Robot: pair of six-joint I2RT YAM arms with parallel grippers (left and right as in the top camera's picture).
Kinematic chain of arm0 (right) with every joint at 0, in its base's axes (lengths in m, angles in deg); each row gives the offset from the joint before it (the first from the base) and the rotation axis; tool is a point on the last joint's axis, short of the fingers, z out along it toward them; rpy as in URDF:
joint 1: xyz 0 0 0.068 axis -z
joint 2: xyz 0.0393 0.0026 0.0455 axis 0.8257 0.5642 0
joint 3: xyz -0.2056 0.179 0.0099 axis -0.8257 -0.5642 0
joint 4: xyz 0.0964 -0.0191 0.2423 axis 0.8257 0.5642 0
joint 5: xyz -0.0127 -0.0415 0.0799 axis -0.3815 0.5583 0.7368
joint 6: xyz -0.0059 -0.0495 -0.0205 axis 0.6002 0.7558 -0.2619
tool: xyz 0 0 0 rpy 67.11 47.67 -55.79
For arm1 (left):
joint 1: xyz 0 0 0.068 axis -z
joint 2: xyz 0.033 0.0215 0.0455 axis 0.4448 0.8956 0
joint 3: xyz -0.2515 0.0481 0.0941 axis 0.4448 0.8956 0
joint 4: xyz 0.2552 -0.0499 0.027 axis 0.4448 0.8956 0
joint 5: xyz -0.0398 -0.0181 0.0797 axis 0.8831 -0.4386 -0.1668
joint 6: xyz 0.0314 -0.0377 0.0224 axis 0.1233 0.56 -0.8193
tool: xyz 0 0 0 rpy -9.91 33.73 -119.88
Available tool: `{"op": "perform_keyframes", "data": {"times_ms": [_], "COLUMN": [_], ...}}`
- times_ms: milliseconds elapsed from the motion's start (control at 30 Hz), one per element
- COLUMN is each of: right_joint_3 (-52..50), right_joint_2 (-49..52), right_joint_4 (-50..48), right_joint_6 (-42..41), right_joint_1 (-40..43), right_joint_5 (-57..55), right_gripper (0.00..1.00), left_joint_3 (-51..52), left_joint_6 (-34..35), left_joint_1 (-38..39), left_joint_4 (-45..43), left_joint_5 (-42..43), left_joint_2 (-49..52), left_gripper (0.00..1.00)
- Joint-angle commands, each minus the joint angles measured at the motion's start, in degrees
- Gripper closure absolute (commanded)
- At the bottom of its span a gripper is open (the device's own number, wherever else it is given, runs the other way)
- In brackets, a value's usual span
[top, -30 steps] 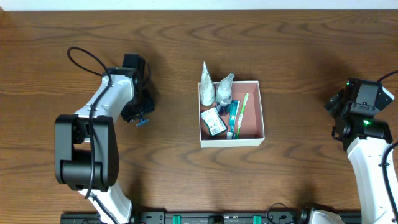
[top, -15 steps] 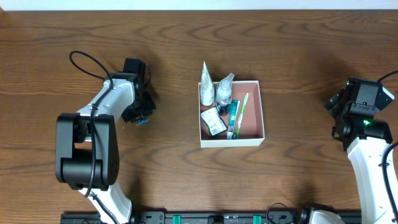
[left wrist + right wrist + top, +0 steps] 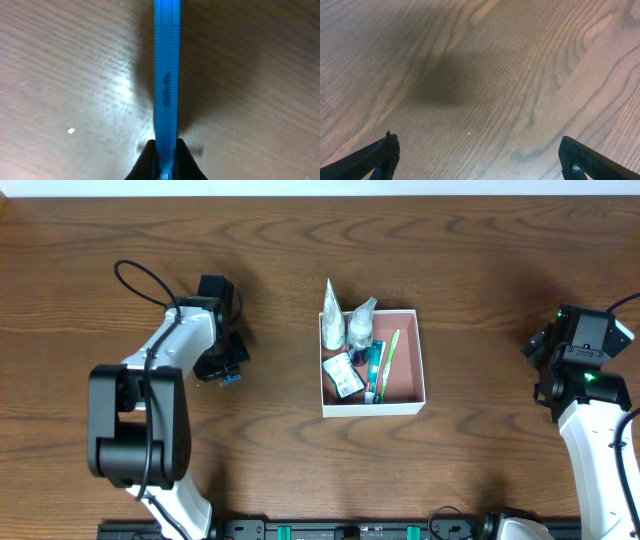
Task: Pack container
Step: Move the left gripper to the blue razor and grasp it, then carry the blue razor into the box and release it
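Observation:
The container point(image 3: 410, 403), a shallow square cardboard box with white walls and a pink-brown inside, stands at the table's middle. It holds a white tube point(image 3: 331, 320), a small clear bottle point(image 3: 360, 327), a flat packet point(image 3: 343, 375) and a green toothbrush point(image 3: 386, 362) beside a blue-green toothpaste tube. My left gripper point(image 3: 228, 376) is far left of the box, shut on a blue razor handle point(image 3: 166, 80) that points away over the wood. My right gripper point(image 3: 479, 155) is open and empty above bare table at the far right; in the overhead view point(image 3: 560, 375) its jaws are hidden by the wrist.
The wooden table point(image 3: 300, 460) spreads all round the box. A black cable point(image 3: 135, 275) loops off the left arm. A black rail point(image 3: 350, 530) runs along the front edge.
My left gripper has shifted slightly and closed on the blue razor handle. The right arm and the box have not moved.

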Motion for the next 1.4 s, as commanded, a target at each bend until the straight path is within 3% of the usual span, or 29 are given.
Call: {"op": "perform_keyframes", "data": {"times_ms": [0, 300, 633, 1133, 1367], "right_joint_3": [0.4, 0.4, 0.4, 0.4, 0.4], "right_joint_2": [0.2, 0.2, 0.2, 0.2, 0.2], "right_joint_4": [0.1, 0.1, 0.1, 0.1, 0.1], "right_joint_6": [0.1, 0.1, 0.1, 0.1, 0.1], "right_joint_1": [0.3, 0.3, 0.3, 0.3, 0.3], "right_joint_5": [-1.0, -1.0, -1.0, -1.0, -1.0], "right_gripper": [0.01, 0.01, 0.01, 0.01, 0.01], "left_joint_3": [-3.3, -3.4, -3.4, -3.8, -3.8], "left_joint_6": [-1.7, -1.7, -2.4, -2.7, -2.7], "left_joint_1": [-0.2, 3.7, 19.7, 36.7, 46.0], "left_joint_4": [0.9, 0.9, -2.4, -13.0, -17.7], "left_joint_5": [0.0, 0.0, -0.1, -0.5, -8.4], "left_joint_2": [-6.7, -25.5, -38.9, -39.9, -36.0], "left_gripper": [0.94, 0.94, 0.94, 0.94, 0.94]}}
